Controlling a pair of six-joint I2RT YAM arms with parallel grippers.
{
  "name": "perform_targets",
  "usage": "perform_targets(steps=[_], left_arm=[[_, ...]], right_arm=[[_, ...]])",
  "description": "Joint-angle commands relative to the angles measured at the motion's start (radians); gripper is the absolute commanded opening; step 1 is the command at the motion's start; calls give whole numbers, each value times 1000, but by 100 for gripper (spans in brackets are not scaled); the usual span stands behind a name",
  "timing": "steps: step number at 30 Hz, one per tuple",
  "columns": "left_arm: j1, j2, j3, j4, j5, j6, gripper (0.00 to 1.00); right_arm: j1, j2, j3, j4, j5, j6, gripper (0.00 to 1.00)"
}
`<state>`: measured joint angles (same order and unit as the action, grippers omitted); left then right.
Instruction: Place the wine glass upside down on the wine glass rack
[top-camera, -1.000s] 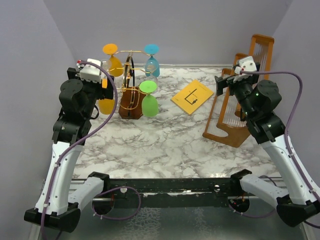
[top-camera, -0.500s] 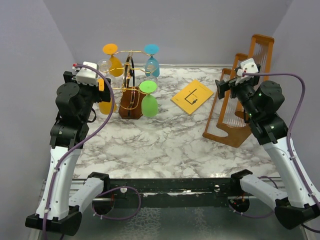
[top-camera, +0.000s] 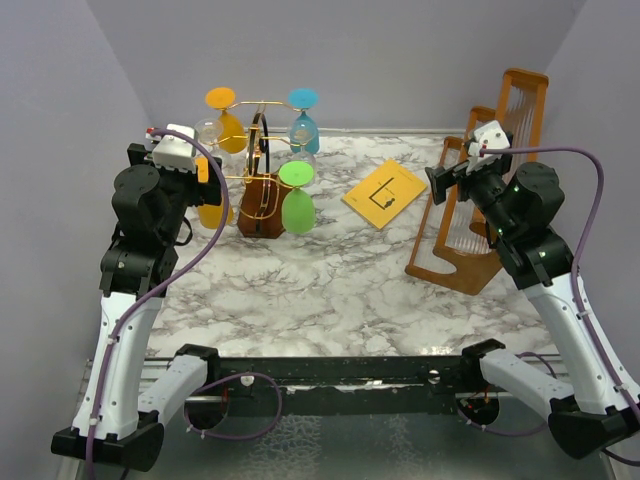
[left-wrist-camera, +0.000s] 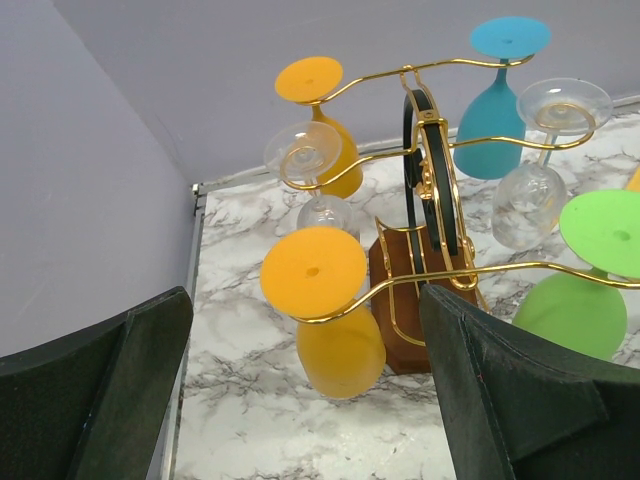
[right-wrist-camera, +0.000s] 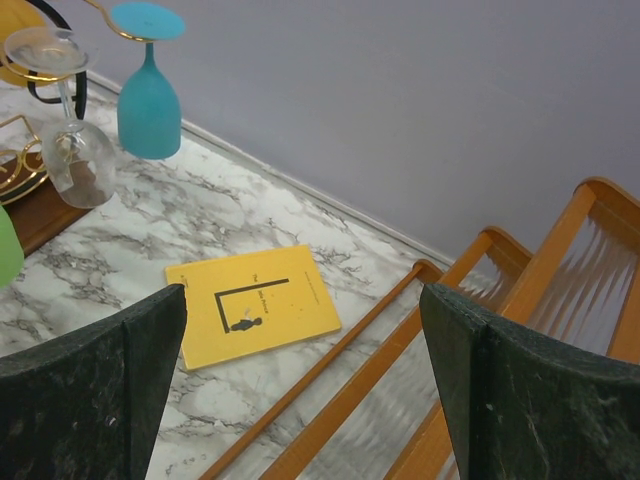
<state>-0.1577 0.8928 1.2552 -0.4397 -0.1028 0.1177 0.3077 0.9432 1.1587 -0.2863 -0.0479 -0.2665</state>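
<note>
The wine glass rack (top-camera: 262, 200), gold wire on a brown block base, stands at the back left. Several glasses hang on it upside down. An orange wine glass (top-camera: 213, 211) hangs from its near left arm, and shows in the left wrist view (left-wrist-camera: 340, 350) under a gold wire arm of the rack (left-wrist-camera: 400, 283). My left gripper (top-camera: 205, 172) is open and empty, just left of that glass and apart from it; it also shows in the left wrist view (left-wrist-camera: 305, 300). My right gripper (top-camera: 441, 178) is open and empty above the table's right side (right-wrist-camera: 302, 300).
Green (top-camera: 299, 208), blue (top-camera: 303, 125), a second orange (top-camera: 229, 128) and clear glasses (left-wrist-camera: 530, 190) hang on the rack. A yellow book (top-camera: 385, 193) lies right of it. Tall orange-brown wooden frames (top-camera: 480, 215) stand at the right, under my right gripper.
My left gripper has barely moved and is still beside the rack, with the orange glass left hanging there. My right gripper has barely moved.
</note>
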Motion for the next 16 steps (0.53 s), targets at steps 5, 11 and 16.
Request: perform_targets(steps=[5, 11, 16], left_arm=[[9, -7, 13, -2, -11, -15, 99], [10, -7, 12, 1, -18, -13, 99], [10, -1, 9, 4, -31, -10, 99]], right_arm=[[-6, -12, -2, -11, -23, 0, 100], [-8, -8, -2, -8, -31, 0, 100], [-7, -4, -2, -8, -33, -2, 100]])
